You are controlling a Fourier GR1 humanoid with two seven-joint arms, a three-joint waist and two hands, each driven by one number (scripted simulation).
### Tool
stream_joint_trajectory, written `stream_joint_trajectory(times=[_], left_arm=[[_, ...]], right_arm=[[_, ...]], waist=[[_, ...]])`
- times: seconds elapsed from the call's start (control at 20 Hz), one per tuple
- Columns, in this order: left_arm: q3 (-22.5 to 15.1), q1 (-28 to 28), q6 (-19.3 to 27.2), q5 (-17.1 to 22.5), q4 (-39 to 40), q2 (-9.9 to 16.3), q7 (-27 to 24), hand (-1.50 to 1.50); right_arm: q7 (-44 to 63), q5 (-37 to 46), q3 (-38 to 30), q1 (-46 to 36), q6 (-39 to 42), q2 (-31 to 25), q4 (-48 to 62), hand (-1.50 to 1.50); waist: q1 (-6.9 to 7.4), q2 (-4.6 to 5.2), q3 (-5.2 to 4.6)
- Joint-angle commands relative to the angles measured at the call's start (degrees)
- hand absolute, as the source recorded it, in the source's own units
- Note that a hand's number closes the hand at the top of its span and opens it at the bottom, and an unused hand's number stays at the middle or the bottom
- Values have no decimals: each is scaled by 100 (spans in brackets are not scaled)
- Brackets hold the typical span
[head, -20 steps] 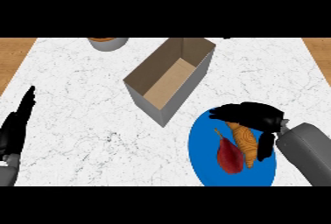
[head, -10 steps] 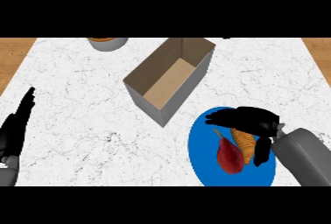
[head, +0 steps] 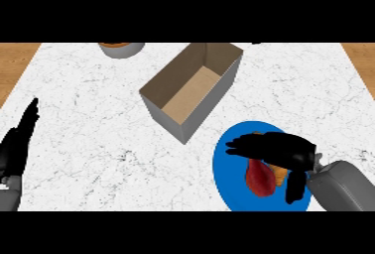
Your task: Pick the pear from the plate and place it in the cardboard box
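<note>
Counter [head: 95,149]: white marble top, filling most of the view, with wood showing at the far left and far right corners.
Box [head: 192,89]: open cardboard, lying skewed near the middle of the counter, its mouth facing up; standing just beside the plate's far-left rim.
Plate [head: 227,168]: blue and round, sitting at the near right of the counter, partly covered by the right hand.
Right hand [head: 282,151]: reaching in from the lower right over the plate, fingers curling down over the food with the thumb hanging toward the near rim; whether it is actually gripping the pear cannot be told from here.
Left hand [head: 16,149]: resting at the left edge, fingers straight and pointing away, holding nothing.
Croissant [head: 280,172]: orange-yellow, lying on the plate, mostly hidden under the right hand.
Pear: red [head: 259,178], lying on the plate, touching the croissant's left side.
Bowl [head: 121,48]: grey, showing at the far edge, well apart from the box.
</note>
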Motion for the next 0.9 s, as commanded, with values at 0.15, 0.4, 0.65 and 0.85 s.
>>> stream_joint_trajectory(times=[0.15,0.4,0.65,0.85], left_arm=[[160,98,-155,-130,-447,-95,305,0],[271,-155,-148,-346,-44,-287,191,0],[375,-275,-390,-246,159,-201,-14,0],[259,-112,-164,-461,20,-471,-4,0]], right_arm=[[375,557,17,81,392,191,-147,-150],[303,1088,129,191,54,526,338,-150],[56,1468,55,-170,-1117,966,1103,150],[56,1604,-175,-153,-1608,1167,1122,150]], waist=[[29,2,2],[19,7,2],[48,24,5],[37,14,4]])
